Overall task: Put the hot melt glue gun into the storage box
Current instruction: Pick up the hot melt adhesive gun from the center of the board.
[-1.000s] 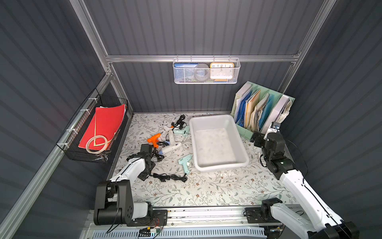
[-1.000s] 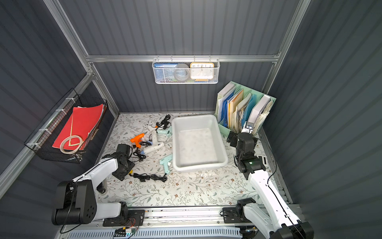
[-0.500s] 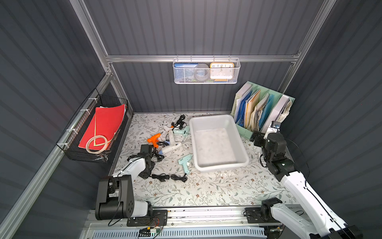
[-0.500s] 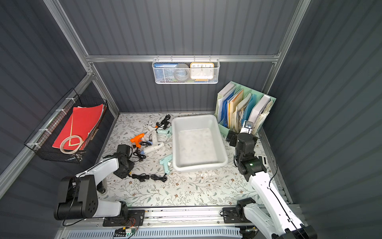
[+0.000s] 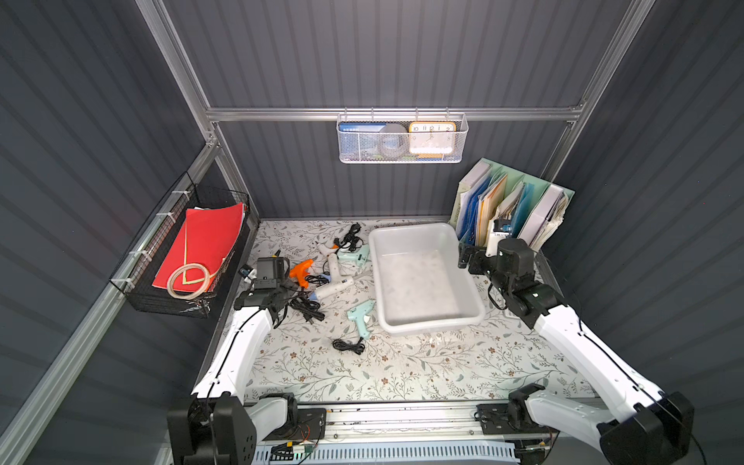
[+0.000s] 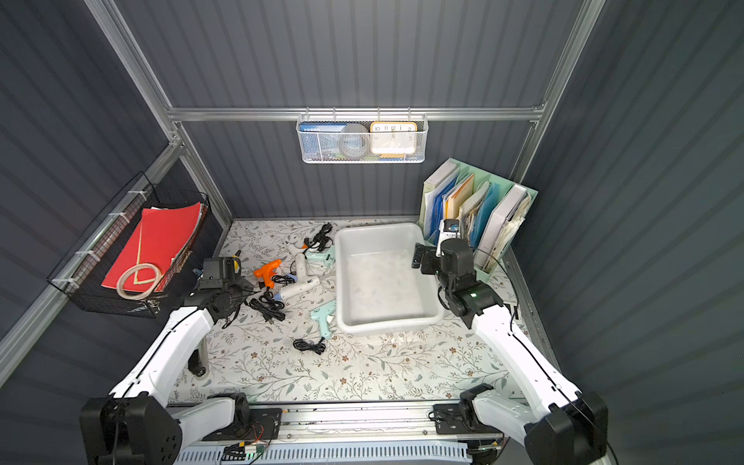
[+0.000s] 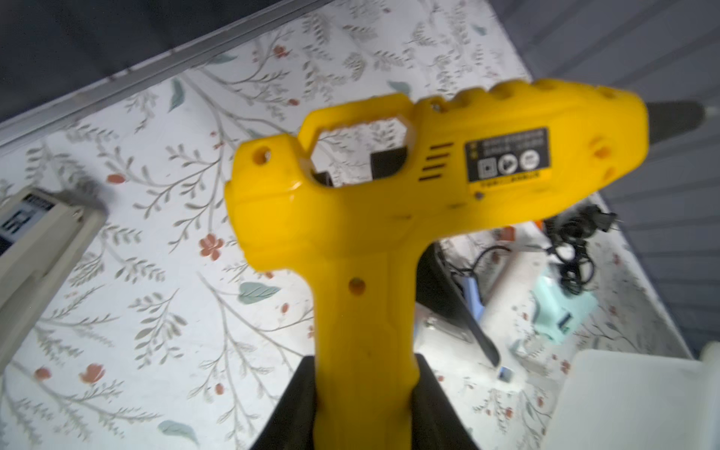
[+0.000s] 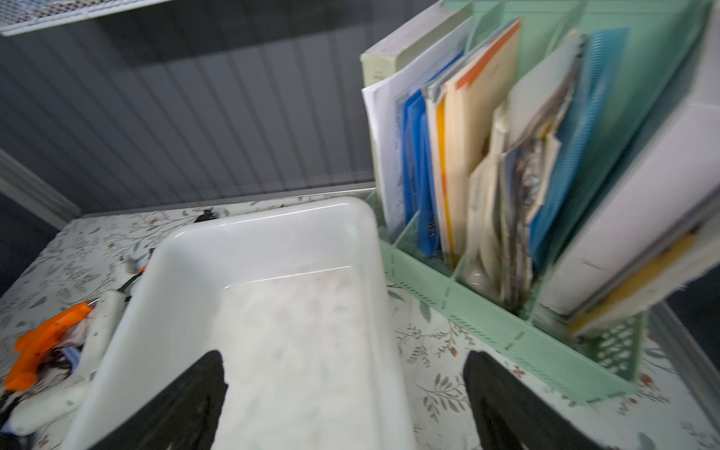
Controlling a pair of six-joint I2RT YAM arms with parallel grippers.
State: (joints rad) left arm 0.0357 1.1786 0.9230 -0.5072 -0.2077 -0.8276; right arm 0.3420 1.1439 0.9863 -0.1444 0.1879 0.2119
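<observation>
A yellow hot melt glue gun (image 7: 409,187) hangs above the floral tabletop, and my left gripper (image 7: 364,362) is shut on its handle. In both top views the left gripper (image 5: 282,282) (image 6: 231,290) is at the left of the table, and only a sliver of the yellow gun (image 6: 236,262) shows. The storage box (image 5: 432,324) (image 6: 386,324) (image 8: 272,218) is a pale tub right of centre with nothing in it. My right gripper (image 5: 467,261) (image 8: 345,374) is open over the box's right rim.
Orange (image 5: 301,270), white (image 5: 334,286) and mint (image 5: 360,318) glue guns lie left of the box with black cords (image 5: 308,310). A mint file organiser (image 5: 511,209) stands behind the right arm. A black wire basket (image 5: 189,249) hangs on the left wall, a white mesh basket (image 5: 402,139) on the back wall.
My left gripper has closed on the yellow glue gun's handle and the arm has risen with it. The right gripper has moved left from beside the box to over its right rim, still open.
</observation>
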